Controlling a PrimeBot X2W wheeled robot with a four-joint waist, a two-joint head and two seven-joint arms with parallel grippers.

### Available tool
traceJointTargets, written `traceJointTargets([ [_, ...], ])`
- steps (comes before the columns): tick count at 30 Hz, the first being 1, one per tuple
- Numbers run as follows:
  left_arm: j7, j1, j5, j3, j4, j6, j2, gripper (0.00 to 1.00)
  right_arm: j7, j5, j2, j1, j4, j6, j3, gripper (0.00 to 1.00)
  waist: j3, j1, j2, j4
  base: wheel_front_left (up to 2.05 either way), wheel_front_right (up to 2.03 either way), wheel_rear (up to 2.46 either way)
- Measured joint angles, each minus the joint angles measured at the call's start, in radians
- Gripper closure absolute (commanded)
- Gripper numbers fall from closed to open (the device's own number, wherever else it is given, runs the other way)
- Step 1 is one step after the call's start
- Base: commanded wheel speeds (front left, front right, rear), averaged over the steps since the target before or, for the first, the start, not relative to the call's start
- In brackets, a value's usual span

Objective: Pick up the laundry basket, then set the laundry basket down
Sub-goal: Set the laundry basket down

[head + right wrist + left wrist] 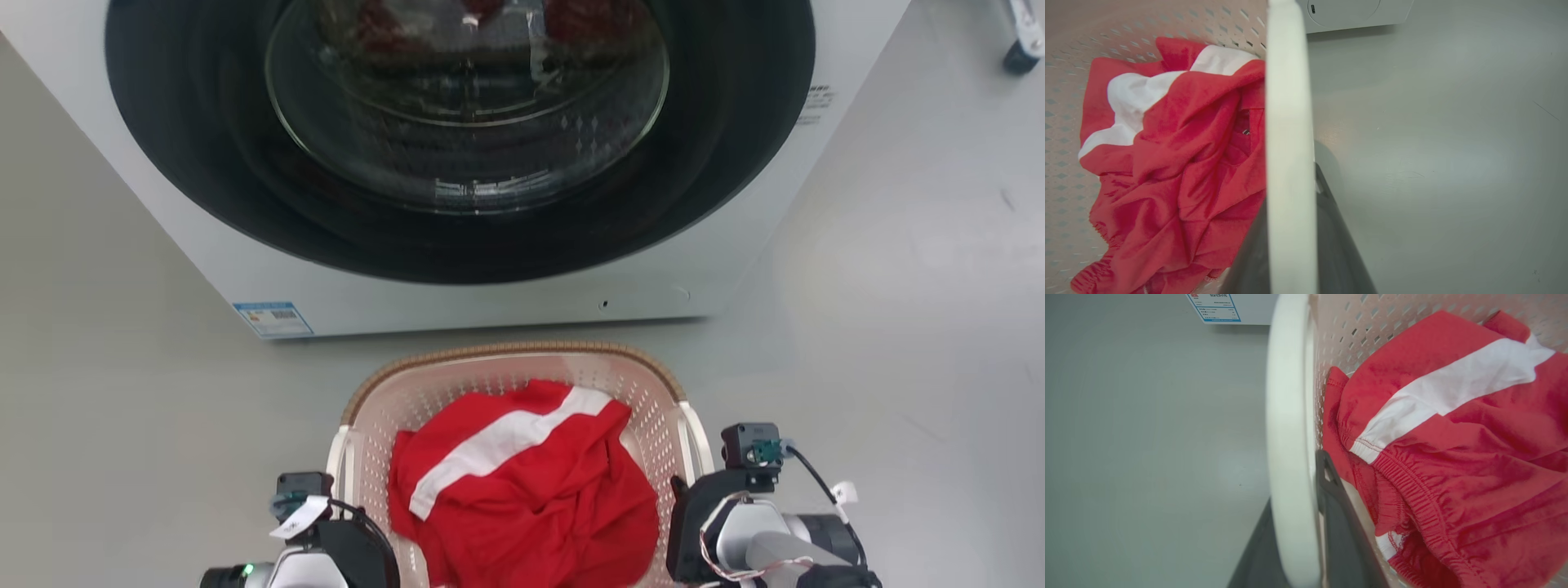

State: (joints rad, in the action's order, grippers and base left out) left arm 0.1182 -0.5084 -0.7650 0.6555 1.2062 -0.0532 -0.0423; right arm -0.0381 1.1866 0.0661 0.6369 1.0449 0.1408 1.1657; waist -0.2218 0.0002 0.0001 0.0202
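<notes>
The laundry basket (506, 352) stands in front of the washing machine (196, 245), over the grey floor (106, 408); contact with the floor cannot be confirmed. It contains a red garment (522, 498) with a white stripe.

Left gripper (1296, 486): narrowed onto the basket's left handle (1286, 416). One finger lies on the handle's outer face; the other is inside, between the handle and the perforated wall, just beside the garment.

Right gripper (1290, 196): narrowed onto the right handle (1288, 102) in the same way, one finger on each face.

In the head view, both grippers flank the basket's near end, left and right
</notes>
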Motion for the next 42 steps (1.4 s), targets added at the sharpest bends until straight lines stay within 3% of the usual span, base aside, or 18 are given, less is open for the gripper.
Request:
traceJointTargets([
  [30,0.07,-0.278,0.006,-0.015,-0.043,-0.026,-0.002,1.0,-0.088,-0.034,0.008,0.299,0.059,0.0,-0.025,1.0,-0.445,0.0,0.0001,0.019,0.0,0.0,0.0],
  [42,0.096,-0.318,0.01,-0.017,-0.04,-0.026,-0.001,1.0,-0.123,-0.036,0.008,0.344,0.07,0.0,-0.023,1.0,-0.553,-0.0002,0.0,0.024,0.0,0.0,0.0],
])
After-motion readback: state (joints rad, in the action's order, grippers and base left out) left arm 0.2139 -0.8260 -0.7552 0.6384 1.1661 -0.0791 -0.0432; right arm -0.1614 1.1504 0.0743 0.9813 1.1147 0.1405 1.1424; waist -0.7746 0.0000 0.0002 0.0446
